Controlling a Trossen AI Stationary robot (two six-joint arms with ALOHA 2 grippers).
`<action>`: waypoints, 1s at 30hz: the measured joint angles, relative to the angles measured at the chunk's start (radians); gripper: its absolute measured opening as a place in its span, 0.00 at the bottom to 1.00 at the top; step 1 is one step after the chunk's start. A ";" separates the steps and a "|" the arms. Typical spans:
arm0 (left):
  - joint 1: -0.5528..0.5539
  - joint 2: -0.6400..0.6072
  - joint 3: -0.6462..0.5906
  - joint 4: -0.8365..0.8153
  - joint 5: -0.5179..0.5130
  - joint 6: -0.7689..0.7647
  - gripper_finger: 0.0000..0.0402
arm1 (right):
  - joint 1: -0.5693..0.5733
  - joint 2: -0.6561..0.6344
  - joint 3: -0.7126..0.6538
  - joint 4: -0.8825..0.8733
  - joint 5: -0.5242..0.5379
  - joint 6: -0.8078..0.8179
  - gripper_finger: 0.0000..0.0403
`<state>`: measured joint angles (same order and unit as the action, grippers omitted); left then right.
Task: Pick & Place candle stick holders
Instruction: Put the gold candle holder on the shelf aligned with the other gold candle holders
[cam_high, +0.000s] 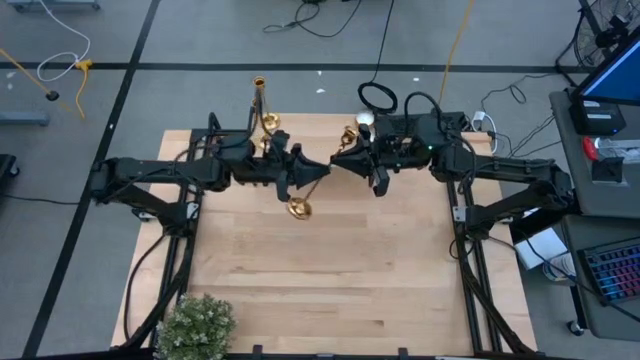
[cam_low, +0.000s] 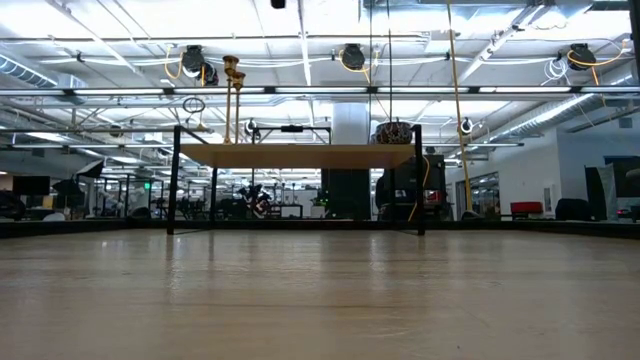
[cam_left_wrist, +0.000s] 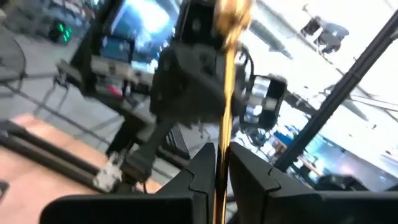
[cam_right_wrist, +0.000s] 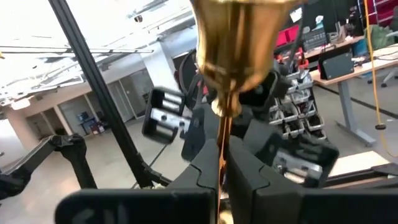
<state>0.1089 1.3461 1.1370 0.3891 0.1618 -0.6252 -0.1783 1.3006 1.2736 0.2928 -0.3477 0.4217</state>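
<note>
Dark left fingers (cam_left_wrist: 199, 171) pinch the thin gold stem of a candlestick (cam_left_wrist: 225, 112), up in the air over the middle back part of the tabletop (cam_high: 330, 280). Right fingers (cam_right_wrist: 205, 171) pinch the same stem from the other side, so both arms hold one candlestick at once. From above, the two arms meet tip to tip and the candlestick sits tilted between them, with its wide round end sticking out toward the front. It looks like one arm is passing it to the other, so neither lets it drop. Two more candlesticks (cam_high: 261, 100) stand at the back edge by the left arm, likely waiting for their turn or already put there.
</note>
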 joint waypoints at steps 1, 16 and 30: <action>0.000 -0.003 0.000 0.004 -0.013 0.005 0.11 | 0.000 0.000 0.000 -0.002 -0.001 0.000 0.01; -0.026 -0.043 0.001 -0.118 -0.086 0.027 0.07 | 0.002 0.000 0.000 -0.010 0.003 -0.008 0.00; -0.077 -0.383 0.002 -0.535 -0.967 0.121 0.05 | -0.026 0.131 0.101 -0.038 0.028 -0.119 0.00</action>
<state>0.0319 0.9632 1.1389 -0.1462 -0.8057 -0.5040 -0.2048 1.4313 1.3748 0.2543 -0.3195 0.3031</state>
